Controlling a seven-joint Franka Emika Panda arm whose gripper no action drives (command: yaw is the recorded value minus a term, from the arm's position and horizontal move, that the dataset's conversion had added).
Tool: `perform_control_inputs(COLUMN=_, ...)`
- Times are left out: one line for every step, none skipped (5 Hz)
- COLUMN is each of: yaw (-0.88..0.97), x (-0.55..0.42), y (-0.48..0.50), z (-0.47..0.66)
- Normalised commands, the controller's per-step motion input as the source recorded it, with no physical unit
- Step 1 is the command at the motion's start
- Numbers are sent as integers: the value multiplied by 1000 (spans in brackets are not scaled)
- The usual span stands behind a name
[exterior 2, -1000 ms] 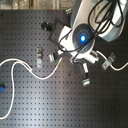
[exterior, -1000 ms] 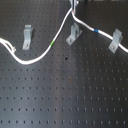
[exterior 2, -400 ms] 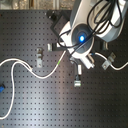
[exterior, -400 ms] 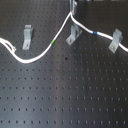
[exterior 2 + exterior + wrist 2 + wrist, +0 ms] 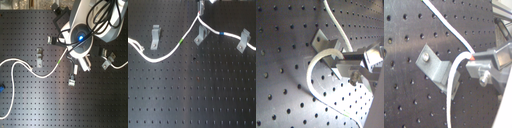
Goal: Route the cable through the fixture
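Pinched shut on the cable (image 5: pixel 454 67), end effector (image 5: pixel 473 60) over the bench (image 5: pixel 193 95), just beside the middle clip; in both wrist views fingertips closed with the white cord bending out from between them.

Going left to right in the first exterior view: a left clip (image 5: pixel 154 36) standing near the far left of the bench, cable end lying just beside its foot, not in its fork. Then a long slack sag of white cord across the perforated plate, green band (image 5: pixel 181 40) on the rising part. Then the fixture (image 5: pixel 203 34), middle of three grey clips, cord climbing to the grip just above and behind it. Not yet seated in the fork. Then blue band (image 5: pixel 221 33), cord running on to the right clip (image 5: pixel 244 40) and off the right edge.

Handling, as a judgement: light, limp, no stiffness to push with; goes only where pulled. Smooth jacket, likely to slide through a loose pinch. Best hold close to the fork, so the short free length stays straight enough to drop in.
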Motion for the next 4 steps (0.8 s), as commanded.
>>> perform_control_inputs(yaw=-591, x=-319, y=251, z=113)
perform_control_inputs(yaw=-574, x=-312, y=114, z=41)
perform_control_inputs(yaw=-117, x=-77, y=-77, z=24)
perform_control_inputs(yaw=517, x=-81, y=-297, z=85)
